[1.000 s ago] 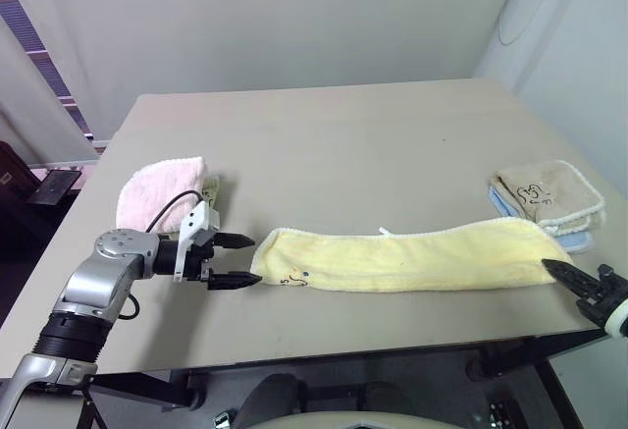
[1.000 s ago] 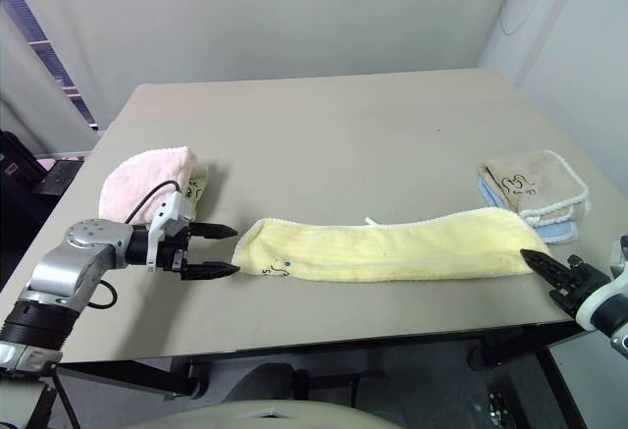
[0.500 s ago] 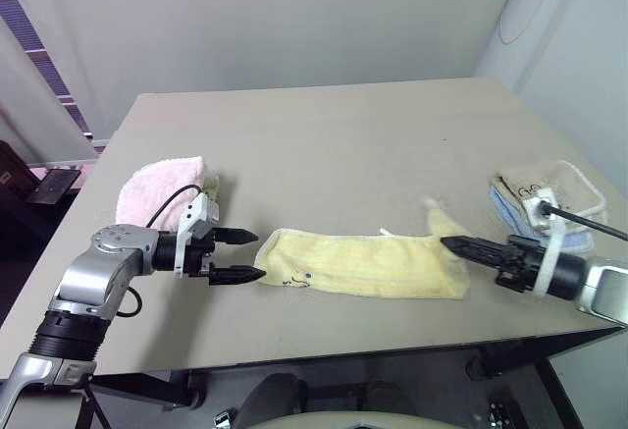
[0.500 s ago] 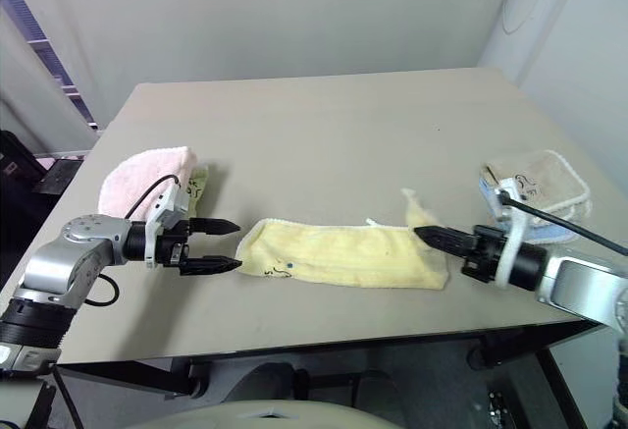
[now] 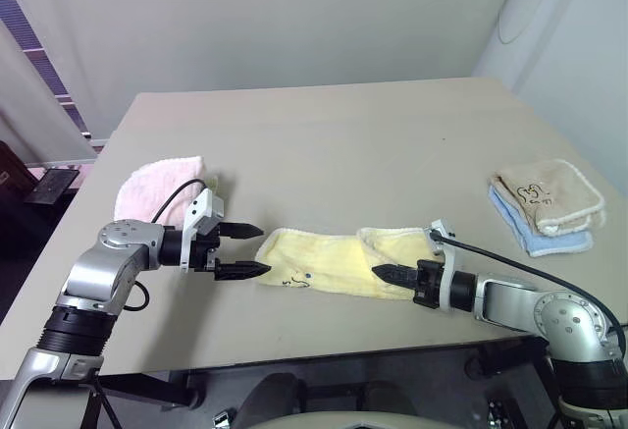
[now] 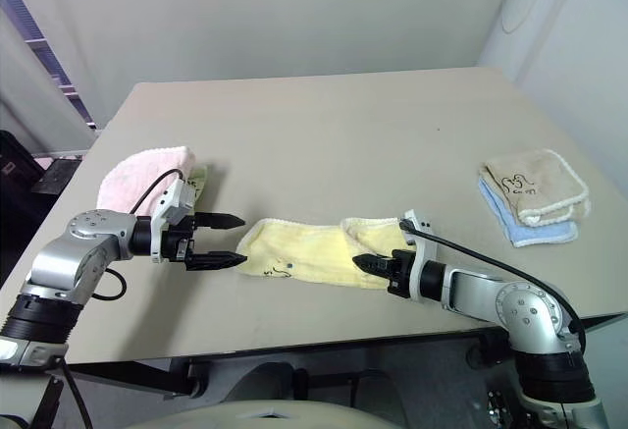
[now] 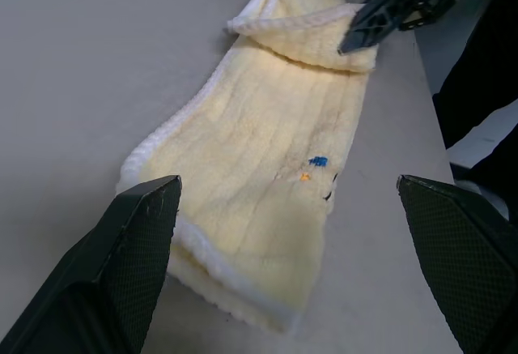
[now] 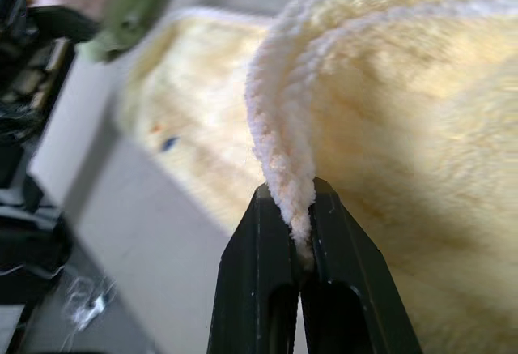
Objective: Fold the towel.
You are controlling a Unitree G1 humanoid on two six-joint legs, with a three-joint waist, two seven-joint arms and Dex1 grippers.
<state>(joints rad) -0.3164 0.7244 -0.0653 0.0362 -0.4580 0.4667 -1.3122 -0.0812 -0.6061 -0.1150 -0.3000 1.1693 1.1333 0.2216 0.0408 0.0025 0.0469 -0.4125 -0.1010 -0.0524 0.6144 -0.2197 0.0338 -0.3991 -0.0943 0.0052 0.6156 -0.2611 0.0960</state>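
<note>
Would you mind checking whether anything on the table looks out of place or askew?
Nothing stands out. The yellow towel is only partly folded, its right end doubled over and pinched by the right gripper; the pink towel and beige towel sit tidily folded.

The yellow towel (image 6: 312, 251) lies along the near part of the table (image 6: 334, 134), its right end doubled back over itself; the right gripper (image 6: 368, 264) is pinched tight on that doubled end, pointing toward the left gripper (image 6: 228, 240); the left gripper stands spread just off the towel's other end, not touching it; behind the left gripper sits a pink folded towel (image 6: 137, 176); well off behind the right arm lies a beige folded towel (image 6: 535, 186) on a blue cloth (image 6: 525, 230).
</note>
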